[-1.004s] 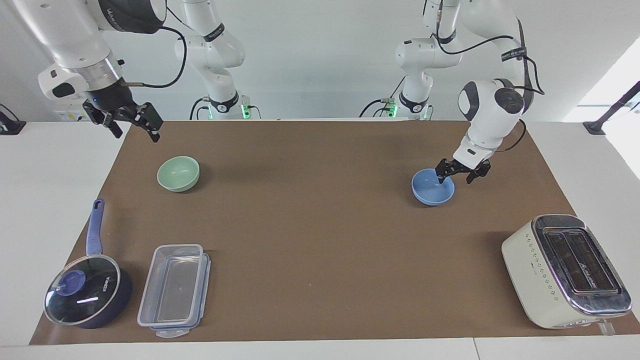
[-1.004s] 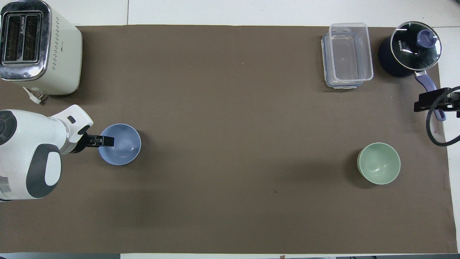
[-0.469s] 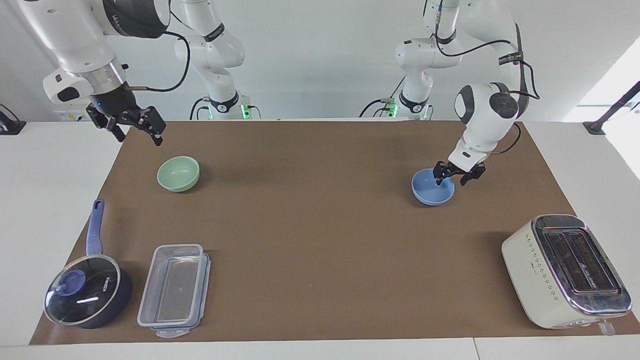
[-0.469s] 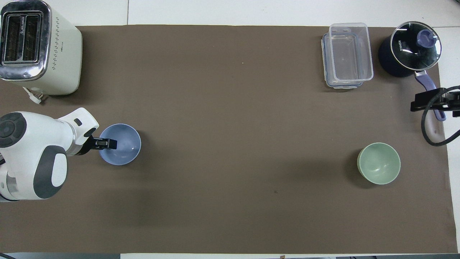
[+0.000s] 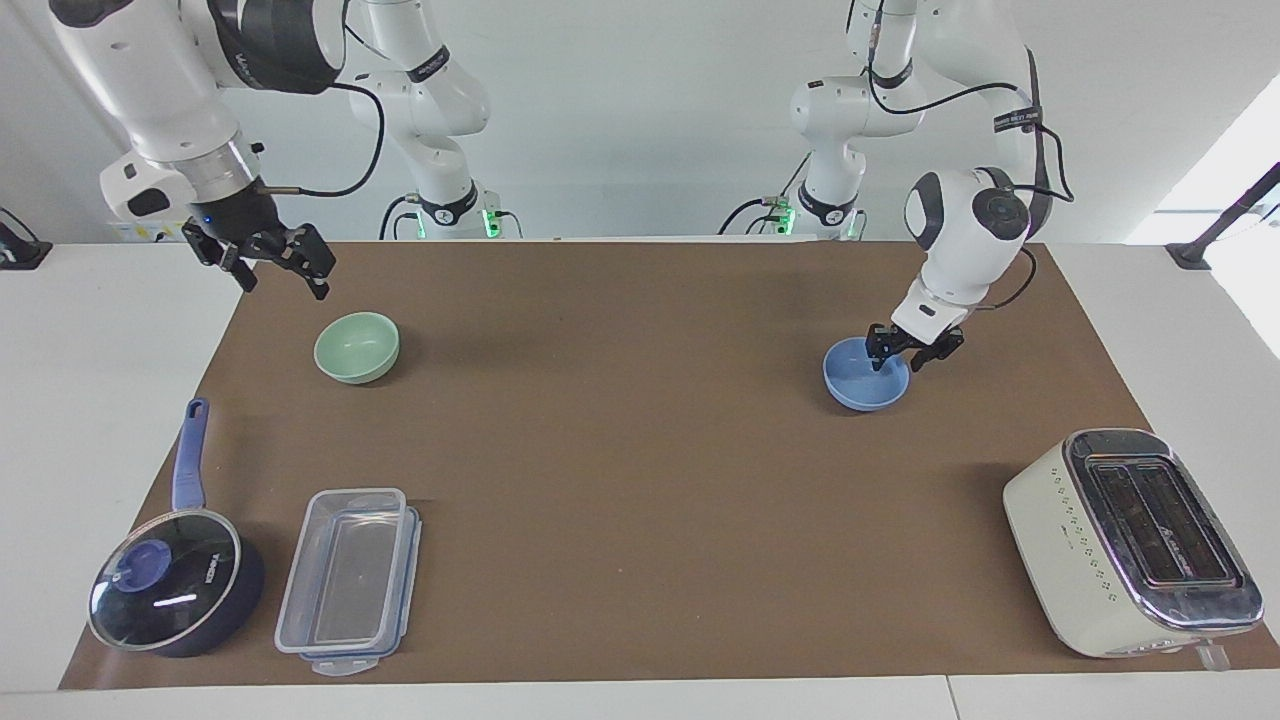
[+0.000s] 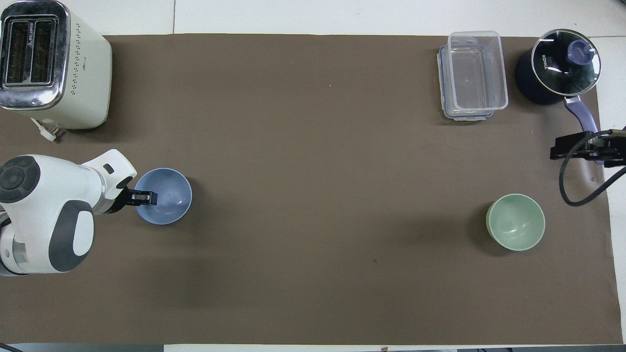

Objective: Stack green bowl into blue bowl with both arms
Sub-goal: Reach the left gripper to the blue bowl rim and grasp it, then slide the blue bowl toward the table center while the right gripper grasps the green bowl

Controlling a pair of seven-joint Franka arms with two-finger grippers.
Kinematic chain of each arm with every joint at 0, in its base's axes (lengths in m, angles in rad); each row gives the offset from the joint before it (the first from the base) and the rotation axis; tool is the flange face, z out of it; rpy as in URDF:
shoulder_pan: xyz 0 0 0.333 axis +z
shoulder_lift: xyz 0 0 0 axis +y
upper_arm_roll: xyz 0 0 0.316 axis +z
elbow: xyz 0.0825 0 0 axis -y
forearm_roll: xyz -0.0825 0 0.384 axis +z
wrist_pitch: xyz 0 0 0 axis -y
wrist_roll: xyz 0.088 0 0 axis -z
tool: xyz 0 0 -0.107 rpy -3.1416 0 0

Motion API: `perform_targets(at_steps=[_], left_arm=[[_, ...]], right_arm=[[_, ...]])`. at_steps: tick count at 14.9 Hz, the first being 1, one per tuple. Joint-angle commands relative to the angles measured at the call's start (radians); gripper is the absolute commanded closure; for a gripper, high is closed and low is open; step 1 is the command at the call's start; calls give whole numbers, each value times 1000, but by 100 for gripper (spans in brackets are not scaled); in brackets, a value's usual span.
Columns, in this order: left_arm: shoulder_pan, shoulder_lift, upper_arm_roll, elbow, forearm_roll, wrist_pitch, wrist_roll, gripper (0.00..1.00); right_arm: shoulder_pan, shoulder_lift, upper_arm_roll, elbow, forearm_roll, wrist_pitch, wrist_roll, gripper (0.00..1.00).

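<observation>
The green bowl (image 5: 357, 347) (image 6: 515, 222) stands upright on the brown mat toward the right arm's end of the table. The blue bowl (image 5: 862, 386) (image 6: 168, 198) stands upright toward the left arm's end. My left gripper (image 5: 900, 360) (image 6: 139, 197) is low at the blue bowl's rim, on the side toward the left arm's end. It is open, with one finger inside the bowl and one outside. My right gripper (image 5: 282, 276) (image 6: 582, 146) is open and empty, up in the air over the mat's edge beside the green bowl.
A cream toaster (image 5: 1130, 540) (image 6: 51, 63) stands farther from the robots at the left arm's end. A clear lidded container (image 5: 350, 580) (image 6: 472, 76) and a dark blue saucepan (image 5: 170, 590) (image 6: 560, 68) with a glass lid stand farther out at the right arm's end.
My left gripper has settled lower onto the blue bowl's rim and its fingers stand closer together. My right gripper has come down slightly. Neither bowl has moved.
</observation>
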Motion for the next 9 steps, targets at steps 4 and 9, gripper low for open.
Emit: perform_targets(at_steps=[4, 9], left_arm=[[-7, -13, 7, -21, 17, 29, 5, 100], [-8, 37, 4, 125, 17, -101, -12, 100]], right_arm=[[-82, -95, -2, -362, -1, 207, -180, 0], [-135, -63, -2, -514, -1, 384, -287, 0]])
